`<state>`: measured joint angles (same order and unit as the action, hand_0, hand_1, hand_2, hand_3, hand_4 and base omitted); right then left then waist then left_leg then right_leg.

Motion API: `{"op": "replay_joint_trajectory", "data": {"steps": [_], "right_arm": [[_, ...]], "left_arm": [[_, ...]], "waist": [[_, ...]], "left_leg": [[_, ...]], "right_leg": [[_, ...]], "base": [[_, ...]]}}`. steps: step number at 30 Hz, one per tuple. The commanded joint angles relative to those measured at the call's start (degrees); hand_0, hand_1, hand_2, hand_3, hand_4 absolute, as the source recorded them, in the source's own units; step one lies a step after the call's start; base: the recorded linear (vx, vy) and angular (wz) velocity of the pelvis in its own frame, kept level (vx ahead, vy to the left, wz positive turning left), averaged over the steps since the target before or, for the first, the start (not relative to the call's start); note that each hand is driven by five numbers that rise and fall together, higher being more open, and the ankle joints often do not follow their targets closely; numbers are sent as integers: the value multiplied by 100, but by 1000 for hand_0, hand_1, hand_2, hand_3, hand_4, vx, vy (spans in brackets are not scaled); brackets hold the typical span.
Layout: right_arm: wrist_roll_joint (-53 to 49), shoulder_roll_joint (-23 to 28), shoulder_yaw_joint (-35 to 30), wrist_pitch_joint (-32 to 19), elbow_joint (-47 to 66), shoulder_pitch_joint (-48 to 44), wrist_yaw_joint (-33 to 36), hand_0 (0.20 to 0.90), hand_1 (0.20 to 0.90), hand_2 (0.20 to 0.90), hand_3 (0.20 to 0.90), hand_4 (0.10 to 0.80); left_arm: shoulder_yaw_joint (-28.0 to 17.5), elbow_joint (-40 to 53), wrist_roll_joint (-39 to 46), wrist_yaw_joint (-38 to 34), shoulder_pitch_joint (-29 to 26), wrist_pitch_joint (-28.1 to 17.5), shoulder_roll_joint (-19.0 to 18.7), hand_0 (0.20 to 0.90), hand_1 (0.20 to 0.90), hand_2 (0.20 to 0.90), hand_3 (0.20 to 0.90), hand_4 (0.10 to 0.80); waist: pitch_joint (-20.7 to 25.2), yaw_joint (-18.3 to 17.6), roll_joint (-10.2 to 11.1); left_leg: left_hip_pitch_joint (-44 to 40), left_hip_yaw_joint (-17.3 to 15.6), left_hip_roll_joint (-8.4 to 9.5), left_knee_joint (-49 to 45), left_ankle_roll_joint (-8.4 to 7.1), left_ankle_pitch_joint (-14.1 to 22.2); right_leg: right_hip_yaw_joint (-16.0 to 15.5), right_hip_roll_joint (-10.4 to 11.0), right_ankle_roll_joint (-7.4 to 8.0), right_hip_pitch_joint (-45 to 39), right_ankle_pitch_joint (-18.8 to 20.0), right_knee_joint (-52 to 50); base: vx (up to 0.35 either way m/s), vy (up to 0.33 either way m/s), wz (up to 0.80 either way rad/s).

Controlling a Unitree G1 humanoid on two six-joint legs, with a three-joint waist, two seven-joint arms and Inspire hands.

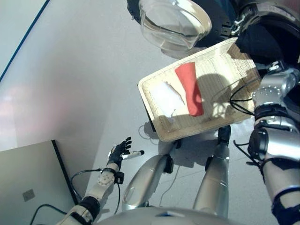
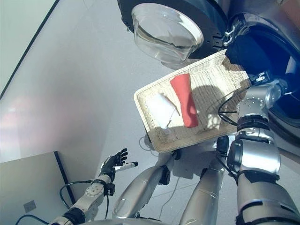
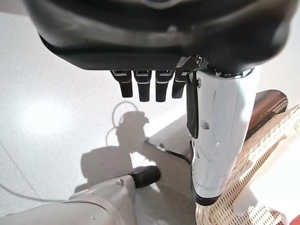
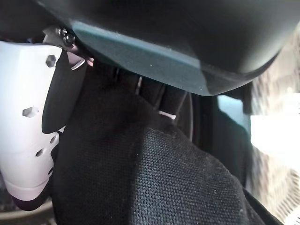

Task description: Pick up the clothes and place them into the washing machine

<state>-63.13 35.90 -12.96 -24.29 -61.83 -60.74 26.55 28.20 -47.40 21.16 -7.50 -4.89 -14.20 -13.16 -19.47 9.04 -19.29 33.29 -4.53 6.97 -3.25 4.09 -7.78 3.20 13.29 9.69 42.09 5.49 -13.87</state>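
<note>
Two garments remain in the shallow woven wicker basket [image 1: 243,65].
We clamp our right hand [image 4: 28,122] on the black knit cloth [image 4: 154,187]; push deep toward 1 o'clock before releasing. Left hand [image 1: 119,150] hangs apart.

Two cloths [image 1: 189,89] lie in the basket [image 1: 154,125] — washing machine [image 2: 262,47] just behind.

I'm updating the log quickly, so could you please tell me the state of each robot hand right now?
Left robot hand: open, empty, out over the floor.
Right robot hand: shut on the black cloth.
</note>
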Motion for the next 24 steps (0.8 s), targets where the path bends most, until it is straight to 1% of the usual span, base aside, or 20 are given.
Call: {"op": "replay_joint_trajectory", "data": {"steps": [1,3,4,8,9,10,12,13,15,18,22,24], "right_arm": [[695,1113,638,-600,926,-618,150,200,200,200,200,300],[846,1266,705,-599,906,-713,326,200,200,200,200,300],[859,1265,716,-597,909,-725,342,200,200,200,200,300],[1264,1365,726,-541,896,-708,811,200,200,200,200,300],[1268,1363,727,-540,899,-711,817,200,200,200,200,300],[1372,1341,705,-517,845,-700,994,200,200,200,200,300],[1405,1322,700,-484,867,-671,1015,200,200,200,200,300],[1425,1265,622,-485,899,-540,1041,200,200,200,200,300],[1437,1248,560,-493,907,-460,1083,200,200,200,200,300],[1512,1326,540,-466,907,-396,1160,200,200,200,200,300],[1585,1473,590,-494,1025,-453,1177,200,200,200,200,300],[1620,1552,630,-499,1078,-493,1158,200,200,200,200,300]], "left_arm": [[-80,-169,-10,-157,187,-82,-276,900,900,900,900,800],[-76,-216,-70,-178,254,-64,-288,900,900,900,900,800],[-79,-215,-71,-179,252,-63,-280,900,900,900,900,800],[-69,-260,-105,-243,248,-45,-270,900,900,900,900,800],[-70,-261,-105,-243,247,-45,-269,900,900,900,900,800],[-23,-249,-103,-284,223,-46,-241,900,900,900,900,800],[4,-208,-109,-296,216,-46,-225,900,900,900,900,800],[20,-148,-101,-309,212,-56,-193,900,900,900,900,800],[30,-116,-74,-306,212,-71,-175,900,900,900,900,800],[62,132,-20,-311,253,-140,-179,900,900,900,900,800],[58,177,-72,-326,288,-139,-191,900,900,900,900,800],[44,195,-77,-323,301,-142,-200,900,900,900,900,800]], "waist": [[31,-50,-65],[21,-85,-82],[27,-83,-85],[-63,-180,-115],[-62,-177,-114],[-128,-233,-129],[-155,-261,-120],[-199,-310,-131],[-200,-321,-148],[-161,-324,-276],[-132,-291,-368],[-110,-280,-377]], "left_leg": [[773,279,-208,-1387,-533,690],[919,247,-223,-1634,-504,807],[946,241,-225,-1668,-504,828],[1018,165,-254,-1947,-469,989],[1022,162,-256,-1953,-469,993],[1056,108,-269,-2038,-422,1056],[1086,83,-273,-2099,-399,1092],[1114,43,-295,-2100,-377,1119],[1120,11,-294,-2091,-372,1129],[1093,-51,-265,-1865,-385,1086],[1103,-83,-282,-1712,-401,1027],[1102,-71,-288,-1673,-412,1005]], "right_leg": [[-137,-256,-316,-42,-578,-778],[-121,-264,-341,118,-684,-1031],[-113,-266,-342,147,-701,-1062],[-26,-328,-390,289,-831,-1336],[-21,-329,-390,295,-833,-1342],[58,-383,-416,397,-842,-1420],[115,-413,-424,444,-834,-1436],[203,-455,-425,523,-830,-1444],[236,-459,-424,560,-831,-1436],[373,-455,-419,648,-805,-1331],[410,-507,-445,727,-803,-1296],[415,-521,-451,727,-799,-1277]], "base": [[12,-10,6],[23,-18,8],[0,0,0],[21,6,-6],[37,51,-15],[38,44,-16],[33,25,-22],[28,26,-25],[32,42,-19],[36,57,-19],[43,-15,-19],[36,-47,-6]]}}
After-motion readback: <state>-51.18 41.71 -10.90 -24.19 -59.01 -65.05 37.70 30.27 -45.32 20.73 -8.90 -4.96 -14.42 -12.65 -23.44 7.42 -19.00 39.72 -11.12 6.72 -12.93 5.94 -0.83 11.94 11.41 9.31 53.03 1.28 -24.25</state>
